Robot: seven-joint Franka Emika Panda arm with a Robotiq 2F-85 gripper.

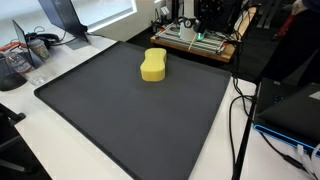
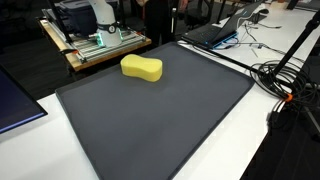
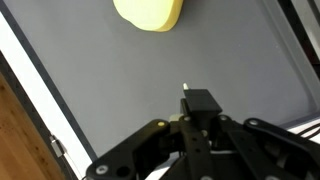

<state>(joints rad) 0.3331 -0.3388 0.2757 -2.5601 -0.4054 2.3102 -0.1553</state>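
Note:
A yellow peanut-shaped sponge lies on a large dark grey mat, towards its far side, and shows in both exterior views. In the wrist view the sponge is at the top edge, well ahead of my gripper. The gripper hangs above bare mat with its fingers closed. A small white tip shows at the finger ends; I cannot tell what it is. The gripper shows at the top of the first exterior view.
A wooden board with electronics stands beyond the mat and also shows in an exterior view. Black cables and a laptop lie beside the mat. Headphones and clutter sit on the white table.

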